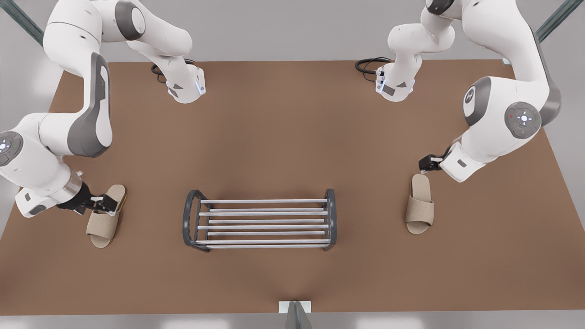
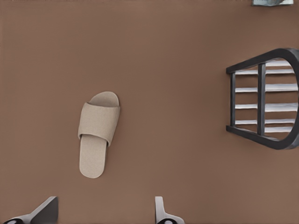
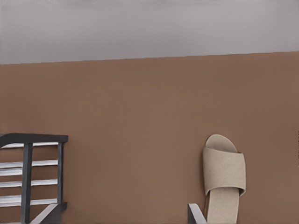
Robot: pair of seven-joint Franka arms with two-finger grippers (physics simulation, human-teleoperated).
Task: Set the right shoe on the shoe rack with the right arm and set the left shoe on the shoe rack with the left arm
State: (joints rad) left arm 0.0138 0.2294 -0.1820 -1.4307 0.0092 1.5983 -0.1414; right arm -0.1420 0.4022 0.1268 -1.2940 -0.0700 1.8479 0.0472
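Left pincer (image 1: pixel 425 169), right pincer (image 1: pixel 109 204): agape, tilted down

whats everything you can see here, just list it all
right shoe: one, beige, on the table at the front view's left of the rack
left shoe: one, beige, on the table at the front view's right of the rack
shoe rack: one, silver bars with dark grey end frames, mid table, nothing on it
table: one, brown
cables: two, black, one coiled by each arm base
right gripper: one, black, open, low over the heel end of the right shoe
left gripper: one, black, open, just above the left shoe's heel
arms: two, white with grey joints
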